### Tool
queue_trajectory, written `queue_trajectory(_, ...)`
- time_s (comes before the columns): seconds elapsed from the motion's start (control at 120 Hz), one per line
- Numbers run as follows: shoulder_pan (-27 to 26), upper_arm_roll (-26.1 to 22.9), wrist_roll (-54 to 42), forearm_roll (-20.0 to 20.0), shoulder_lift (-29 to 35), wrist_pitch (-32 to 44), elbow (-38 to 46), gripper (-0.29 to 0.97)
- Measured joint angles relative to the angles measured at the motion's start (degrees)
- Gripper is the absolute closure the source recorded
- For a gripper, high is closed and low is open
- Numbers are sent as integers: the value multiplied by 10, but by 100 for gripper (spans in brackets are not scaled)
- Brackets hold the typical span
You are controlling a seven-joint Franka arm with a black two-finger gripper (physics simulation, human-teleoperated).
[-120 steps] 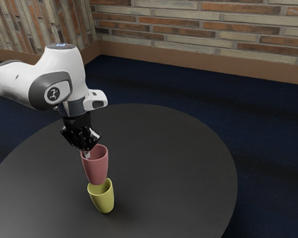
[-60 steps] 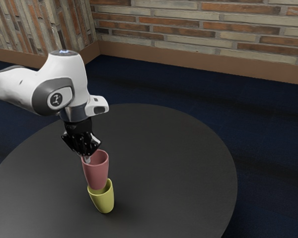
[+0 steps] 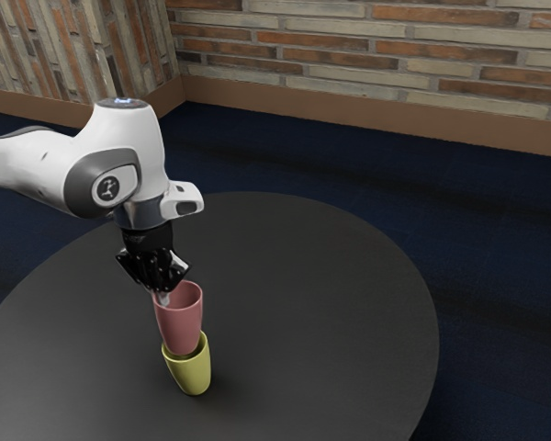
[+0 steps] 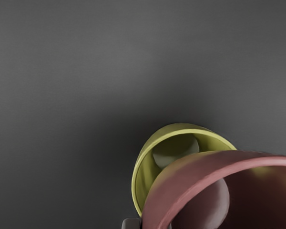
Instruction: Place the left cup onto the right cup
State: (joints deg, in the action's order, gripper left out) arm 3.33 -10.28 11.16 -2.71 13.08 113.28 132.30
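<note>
Pinching the rim of the smooth, tapered pink cup (image 3: 180,317), the black gripper (image 3: 164,293) holds it with its base just over the mouth of the yellow-green cup (image 3: 189,369). That cup stands upright on the near part of the round, matte dark table (image 3: 331,303).

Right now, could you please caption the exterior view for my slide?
Gripper holds the pink cup by its rim, base just over the yellow cup on the table.
</note>
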Motion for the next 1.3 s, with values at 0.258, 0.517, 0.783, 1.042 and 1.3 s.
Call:
queue_trajectory(0.258,0,0,1,0,-7,5,0,79)
queue_trajectory(0.517,0,0,3,0,-13,8,0,79)
queue_trajectory(0.783,0,0,4,0,-19,14,3,79)
queue_trajectory(1.042,0,0,5,0,-27,18,3,79)
queue_trajectory(1.3,0,0,6,0,-33,23,5,79)
